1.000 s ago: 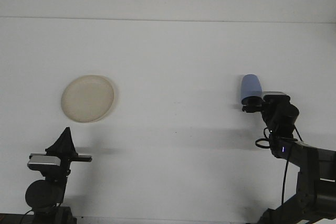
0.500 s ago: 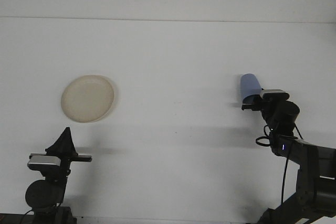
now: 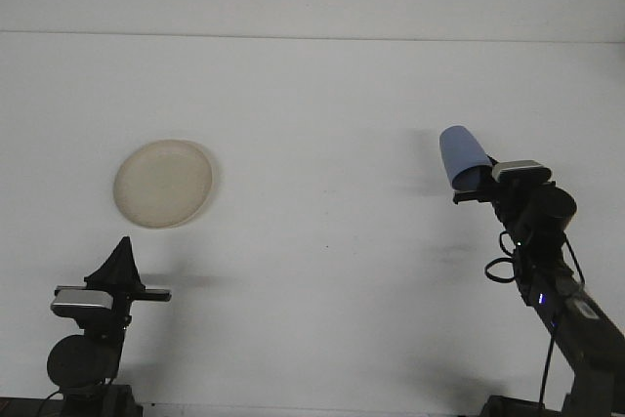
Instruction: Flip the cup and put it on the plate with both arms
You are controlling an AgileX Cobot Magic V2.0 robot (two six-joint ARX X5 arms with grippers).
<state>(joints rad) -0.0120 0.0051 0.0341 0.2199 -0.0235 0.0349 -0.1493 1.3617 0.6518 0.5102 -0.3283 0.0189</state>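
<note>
A blue cup is held off the table at the right, tilted with its closed end up and to the left. My right gripper is shut on the cup's lower end, with the wrist and arm running down to the lower right. A cream plate lies flat on the white table at the left. My left gripper rests low at the bottom left, below the plate, with its dark fingers together in a point and nothing in them.
The white table runs to a far edge near the top of the view. A cable loops beside the right arm.
My right gripper has lifted the blue cup and tilted its top further to the left, and the arm has risen. The left arm and the plate have not moved.
</note>
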